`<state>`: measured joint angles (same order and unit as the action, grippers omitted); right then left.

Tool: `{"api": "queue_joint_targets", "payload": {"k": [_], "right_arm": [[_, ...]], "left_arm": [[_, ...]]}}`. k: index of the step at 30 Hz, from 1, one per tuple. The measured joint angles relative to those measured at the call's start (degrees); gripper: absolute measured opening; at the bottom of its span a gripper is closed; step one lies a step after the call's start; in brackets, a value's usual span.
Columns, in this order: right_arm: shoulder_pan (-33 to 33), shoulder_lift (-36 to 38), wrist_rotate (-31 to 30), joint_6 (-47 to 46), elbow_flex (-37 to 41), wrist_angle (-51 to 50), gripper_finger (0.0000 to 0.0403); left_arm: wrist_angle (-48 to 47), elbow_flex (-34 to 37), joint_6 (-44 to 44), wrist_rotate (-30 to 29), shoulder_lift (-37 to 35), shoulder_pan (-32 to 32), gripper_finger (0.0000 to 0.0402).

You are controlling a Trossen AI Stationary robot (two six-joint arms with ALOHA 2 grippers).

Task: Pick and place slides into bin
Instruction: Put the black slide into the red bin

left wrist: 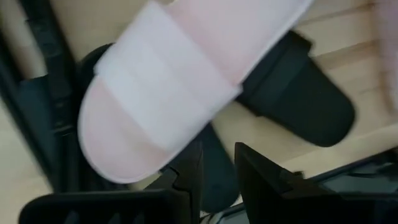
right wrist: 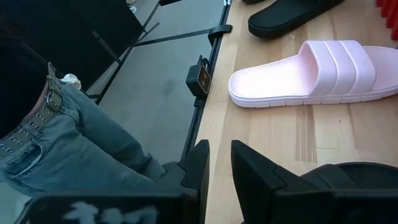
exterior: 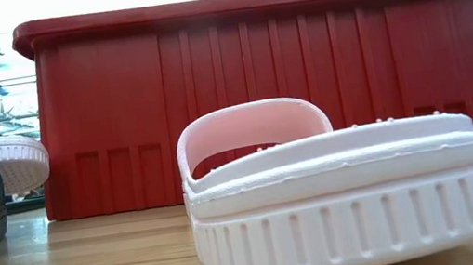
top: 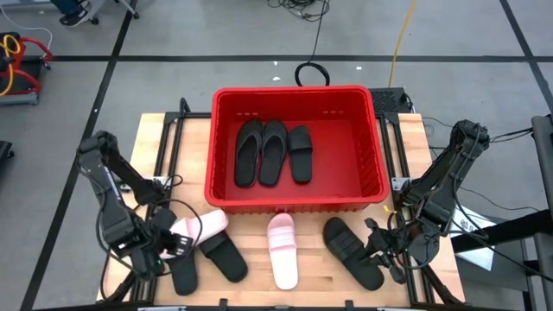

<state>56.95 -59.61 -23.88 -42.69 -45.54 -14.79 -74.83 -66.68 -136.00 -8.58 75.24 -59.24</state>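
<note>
1. Bin sits at the back middle of the desk. Three black slides lie side by side inside it.
2. Still out on the desk: two pink, and I count three black. So three of eight are in, by my count, and five are left.
3. Left cluster: one pink slide lying across two black ones.
4. Centre front: the other pink slide, on its own, just in front of the bin.
5. Right front: one black slide, on its own.
6. Left claw is up over the left cluster, next to that pink slide. Jaws narrow, a small gap showing, nothing held.
7. Right claw is raised over the right black slide. Jaws narrow, empty.
8. A person in jeans stands beside the desk.
</note>
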Motion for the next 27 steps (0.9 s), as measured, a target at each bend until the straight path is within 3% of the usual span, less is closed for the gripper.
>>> {"api": "queue_joint_targets", "payload": {"k": [12,21,27], "right_arm": [[0.0,0.0,0.0,0.28,-0.02,-0.04,0.0056],[0.0,0.0,-0.02,0.3,-0.02,-0.11,0.0056],[0.0,0.0,-0.03,0.21,-0.02,-0.09,0.0056]], "left_arm": [[8.37,10.41,-0.2,7.13,-2.82,-1.05,0.0088],[10.09,10.15,-0.04,6.04,-6.7,-3.21,0.0088],[11.17,13.79,0.26,5.43,-6.75,-4.36,0.0088]]}}
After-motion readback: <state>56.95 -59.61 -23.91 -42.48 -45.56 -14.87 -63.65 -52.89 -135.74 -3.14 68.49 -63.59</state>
